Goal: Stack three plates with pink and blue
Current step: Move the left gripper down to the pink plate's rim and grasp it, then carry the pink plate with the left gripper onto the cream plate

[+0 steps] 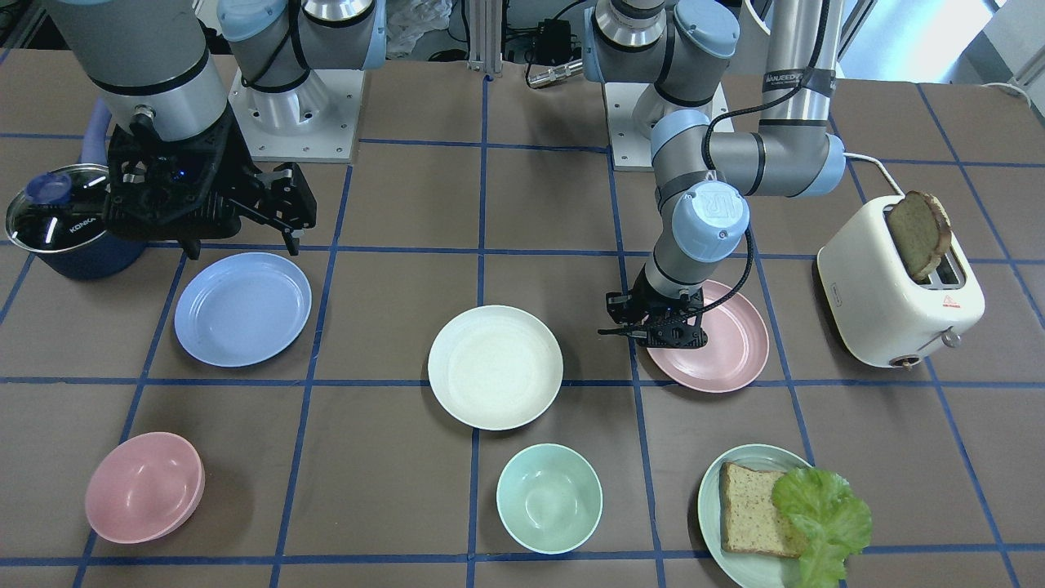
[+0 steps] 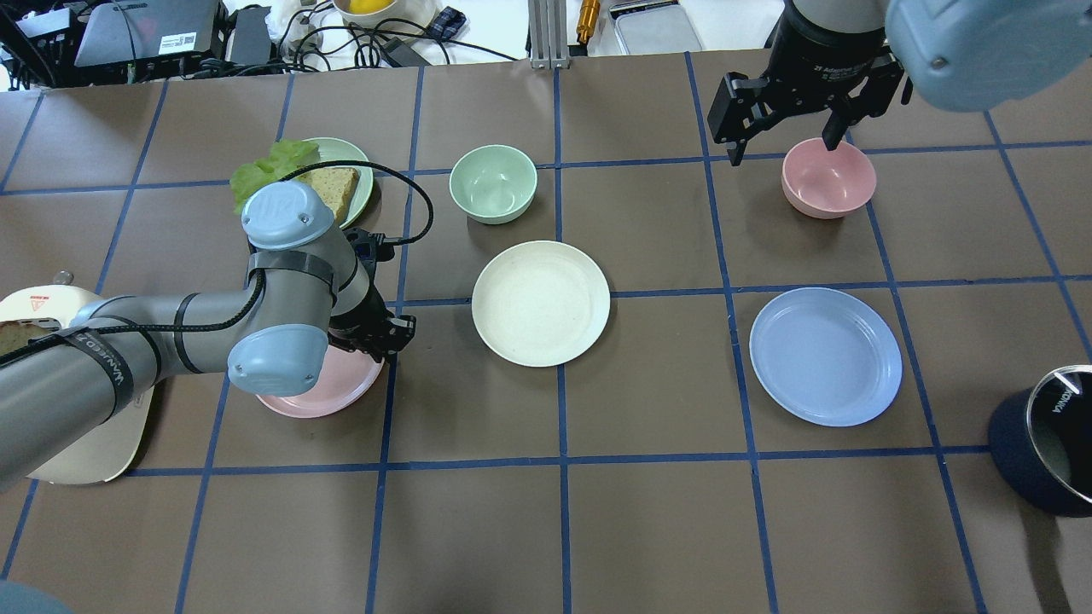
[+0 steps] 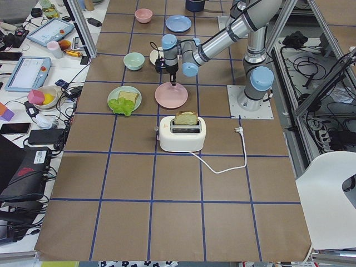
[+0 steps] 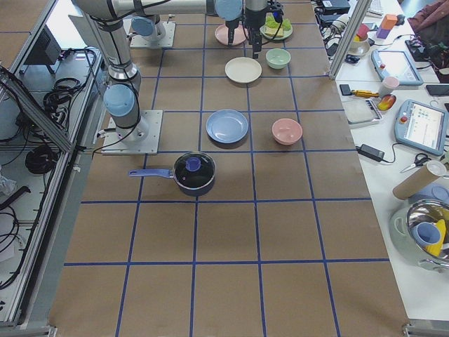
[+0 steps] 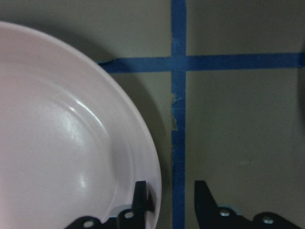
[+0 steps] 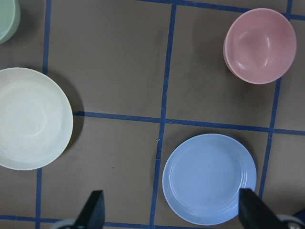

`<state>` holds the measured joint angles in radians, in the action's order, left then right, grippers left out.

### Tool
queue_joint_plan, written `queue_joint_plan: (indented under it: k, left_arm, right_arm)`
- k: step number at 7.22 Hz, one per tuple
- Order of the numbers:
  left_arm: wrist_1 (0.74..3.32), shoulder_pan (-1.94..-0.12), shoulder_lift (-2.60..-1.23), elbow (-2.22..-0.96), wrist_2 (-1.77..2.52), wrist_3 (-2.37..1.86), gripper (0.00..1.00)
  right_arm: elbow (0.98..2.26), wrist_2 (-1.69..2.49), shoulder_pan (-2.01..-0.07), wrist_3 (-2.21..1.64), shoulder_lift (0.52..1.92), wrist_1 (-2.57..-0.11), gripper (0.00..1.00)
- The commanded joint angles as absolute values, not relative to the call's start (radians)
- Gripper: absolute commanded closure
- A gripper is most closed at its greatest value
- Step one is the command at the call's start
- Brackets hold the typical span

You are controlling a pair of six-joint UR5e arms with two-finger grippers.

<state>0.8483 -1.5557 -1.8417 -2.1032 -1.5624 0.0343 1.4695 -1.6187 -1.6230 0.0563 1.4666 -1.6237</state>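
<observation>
Straddling rim of pink plate [image 5: 57, 143], left pincer [image 5: 170, 196], jaws spread

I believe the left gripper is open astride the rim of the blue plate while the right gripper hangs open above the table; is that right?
Not quite: the left wrist view shows the left gripper open astride the rim of the pink plate, not the blue plate, which lies untouched. The right gripper does hang open above the table.

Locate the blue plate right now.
In the overhead view the blue plate lies flat on the robot's right side, between the cream plate and the dark blue pot, robot-side of the pink bowl.
</observation>
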Motion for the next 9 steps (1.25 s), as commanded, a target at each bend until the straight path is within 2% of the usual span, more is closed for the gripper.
queue_joint_plan:
  k: [1,4,5,7,9]
  left_arm:
    - [0.848,-1.562,-1.830,-2.100,-1.589,0.032,1.00]
    - [0.857,-1.641,-1.798,-2.074,-1.627,0.015,1.00]
    - [0.915,-1.684,-1.795,-2.022,-1.631,-0.009,1.00]
    - [1.099,-1.777,-1.833,-1.836,-1.629,-0.116,1.00]
    - [1.150,-1.833,-1.879,-1.719,-1.612,-0.265,1.00]
  right_arm:
    - [1.470,-1.620,-1.623,0.058,1.466,-1.624,0.00]
    - [1.470,-1.620,-1.623,0.058,1.466,-1.626,0.00]
    - [1.470,-1.620,-1.623,0.058,1.466,-1.626,0.00]
    - [1.470,-1.620,-1.623,0.058,1.466,-1.626,0.00]
    - [1.470,-1.620,-1.623,0.058,1.466,-1.624,0.00]
